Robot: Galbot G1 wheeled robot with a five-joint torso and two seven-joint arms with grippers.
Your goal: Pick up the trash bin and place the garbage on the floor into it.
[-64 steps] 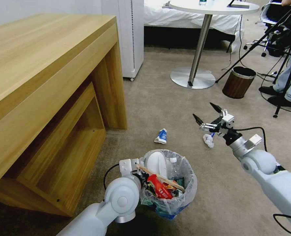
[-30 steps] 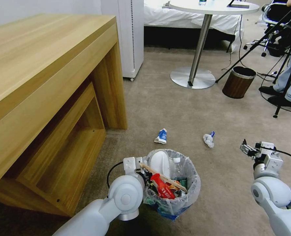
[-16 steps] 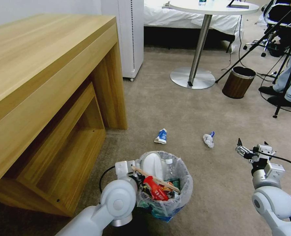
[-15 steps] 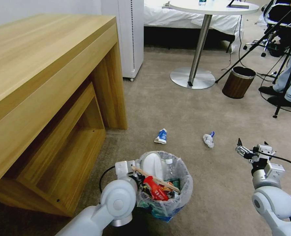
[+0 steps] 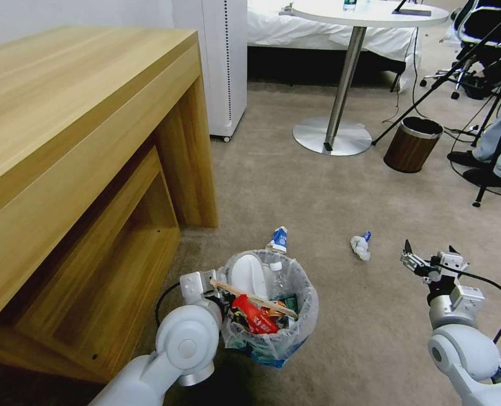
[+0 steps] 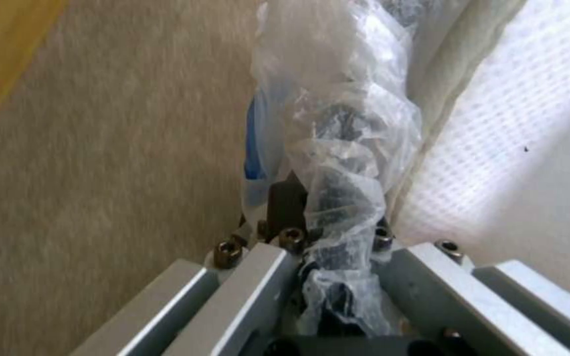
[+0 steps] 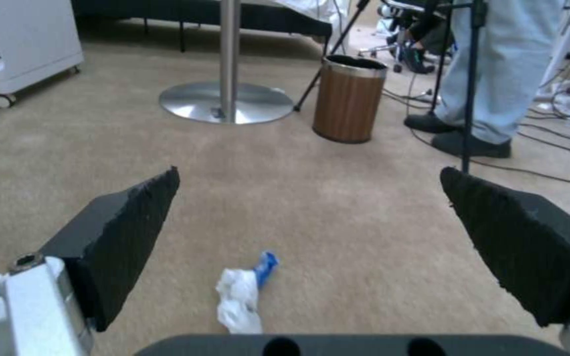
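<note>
floor (image 5: 329, 192) is lying beige under everything | trash bin (image 5: 304, 296) is sitting near the wooden desk (image 5: 64, 141), full | left gripper (image 6: 328, 257) is clamping its bagged rim | right gripper (image 7: 311, 217) is hovering, fingers wide apart, facing crumpled paper (image 5: 360, 247) | carton (image 5: 278, 239) is lying just beyond the bin

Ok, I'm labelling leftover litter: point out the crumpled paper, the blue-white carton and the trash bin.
crumpled paper (image 5: 360, 247), head view, on its white wad.
blue-white carton (image 5: 279, 239), head view, on its printed face.
trash bin (image 5: 309, 304), head view, on its bag-lined rim.
</note>
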